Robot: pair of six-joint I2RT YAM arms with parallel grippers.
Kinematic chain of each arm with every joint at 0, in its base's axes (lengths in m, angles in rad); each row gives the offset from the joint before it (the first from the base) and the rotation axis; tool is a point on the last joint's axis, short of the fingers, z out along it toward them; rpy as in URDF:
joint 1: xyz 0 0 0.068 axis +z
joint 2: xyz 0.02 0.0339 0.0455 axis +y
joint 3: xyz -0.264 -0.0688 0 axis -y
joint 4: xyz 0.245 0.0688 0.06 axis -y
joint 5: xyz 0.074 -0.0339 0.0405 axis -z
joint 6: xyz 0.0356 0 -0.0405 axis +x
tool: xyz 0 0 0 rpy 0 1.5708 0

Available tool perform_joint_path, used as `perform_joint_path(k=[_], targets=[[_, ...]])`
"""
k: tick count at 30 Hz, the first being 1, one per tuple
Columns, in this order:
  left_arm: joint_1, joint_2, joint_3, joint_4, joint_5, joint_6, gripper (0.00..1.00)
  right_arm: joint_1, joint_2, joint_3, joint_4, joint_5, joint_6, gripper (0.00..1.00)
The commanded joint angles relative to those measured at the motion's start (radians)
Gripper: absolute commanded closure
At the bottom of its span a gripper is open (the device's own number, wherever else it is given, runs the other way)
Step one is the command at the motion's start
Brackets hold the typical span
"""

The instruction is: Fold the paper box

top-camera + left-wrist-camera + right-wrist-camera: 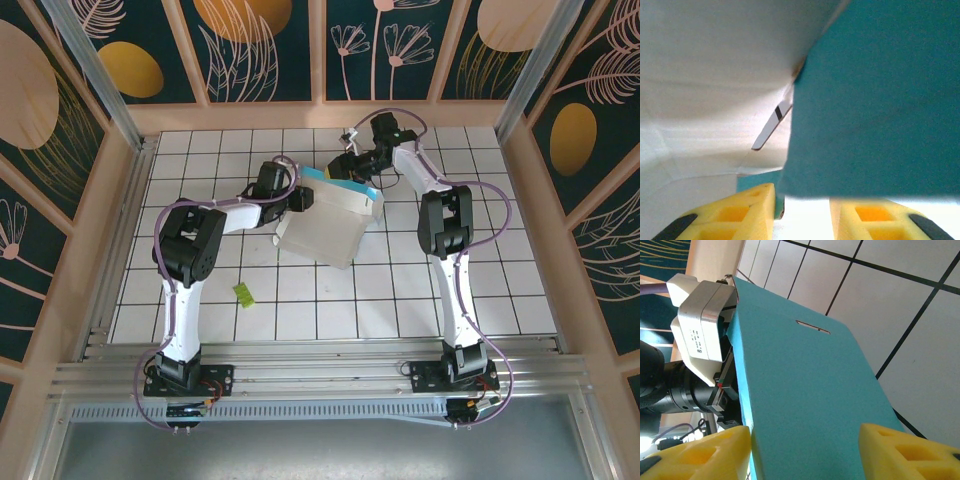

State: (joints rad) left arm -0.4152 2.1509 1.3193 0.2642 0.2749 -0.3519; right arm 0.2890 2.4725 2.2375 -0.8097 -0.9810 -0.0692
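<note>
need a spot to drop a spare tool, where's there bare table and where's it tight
Bare tiles: the right strip between the right arm and the right wall; the near rows between the two arms, apart from the yellow-green scrap; the far left corner. Crowded: the far middle, where the left gripper and right gripper meet the paper box.

We keep one camera fixed high behind the arm bases (185, 375), looking down and forward over the whole tiled surface (200, 305). Our other two ride the wrists, peering past their own yellow fingers (740, 212), pressed close against the paper box (325, 232). All three share that box. Our right wrist view also catches the left arm (700, 335).
</note>
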Motion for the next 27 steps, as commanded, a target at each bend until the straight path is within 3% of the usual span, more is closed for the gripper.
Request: perform_joint_path(k=[1, 6, 10, 15, 21, 27], targets=[[-0.007, -0.065, -0.044, 0.007, -0.036, -0.015, 0.64, 0.004, 0.008, 0.019, -0.026, 0.054, -0.003, 0.41], [0.001, -0.174, -0.096, -0.021, -0.119, 0.024, 0.61, 0.005, 0.006, 0.02, -0.028, 0.059, -0.006, 0.41], [0.059, -0.254, -0.128, -0.071, -0.131, 0.055, 0.58, 0.006, 0.005, 0.016, -0.029, 0.063, -0.008, 0.41], [0.173, -0.294, -0.146, -0.081, -0.015, 0.092, 0.57, 0.005, 0.005, 0.017, -0.024, 0.064, -0.006, 0.41], [0.212, -0.175, 0.0, -0.211, 0.27, 0.239, 0.56, 0.004, 0.003, 0.02, -0.029, 0.065, -0.004, 0.41], [0.212, -0.071, 0.124, -0.285, 0.317, 0.282, 0.56, 0.005, -0.001, 0.02, -0.031, 0.067, -0.006, 0.41]])
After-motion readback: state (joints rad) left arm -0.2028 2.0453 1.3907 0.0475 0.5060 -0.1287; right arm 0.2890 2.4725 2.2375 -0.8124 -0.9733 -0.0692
